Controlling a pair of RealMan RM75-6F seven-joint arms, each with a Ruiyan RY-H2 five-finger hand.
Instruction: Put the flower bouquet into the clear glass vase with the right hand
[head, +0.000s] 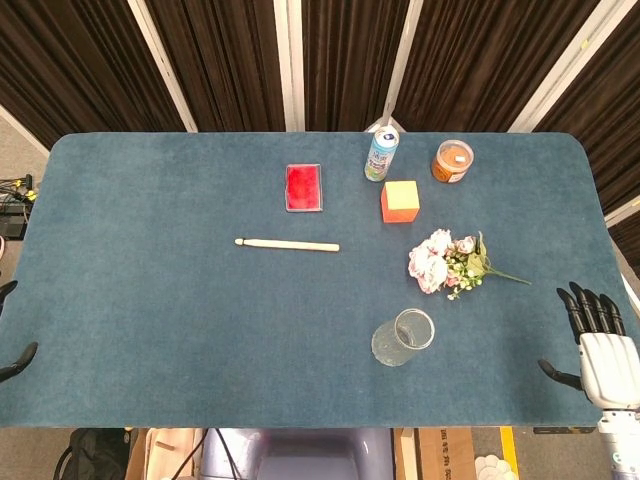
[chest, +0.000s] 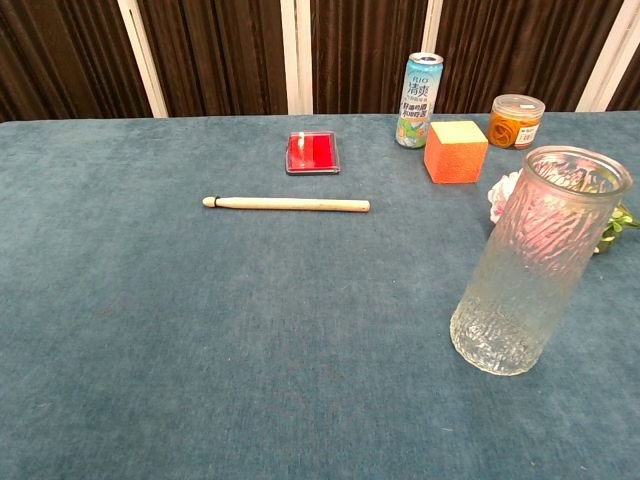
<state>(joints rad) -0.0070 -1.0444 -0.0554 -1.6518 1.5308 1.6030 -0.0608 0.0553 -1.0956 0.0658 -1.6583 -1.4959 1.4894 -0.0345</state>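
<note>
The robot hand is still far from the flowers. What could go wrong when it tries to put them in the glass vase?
1. The glass vase stands upright, close to the flower bouquet. The right hand, reaching in from the table edge, might bump it over.
2. The bouquet lies flat with a thin stem pointing toward the hand, so the fingers could slip or crush the blossoms.
3. The vase mouth looks wide, so the stems are unlikely to miss it.

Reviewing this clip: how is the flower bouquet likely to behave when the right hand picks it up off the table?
The flower bouquet lies flat, its blooms bunched wide at one end and a thin green stem trailing toward the right hand. It probably is light and somewhat floppy, head-heavy if held by the stem. The thin stem, flat on the cloth, may be hard to pinch. The clear glass vase looks tall, so perhaps tippable.
</note>
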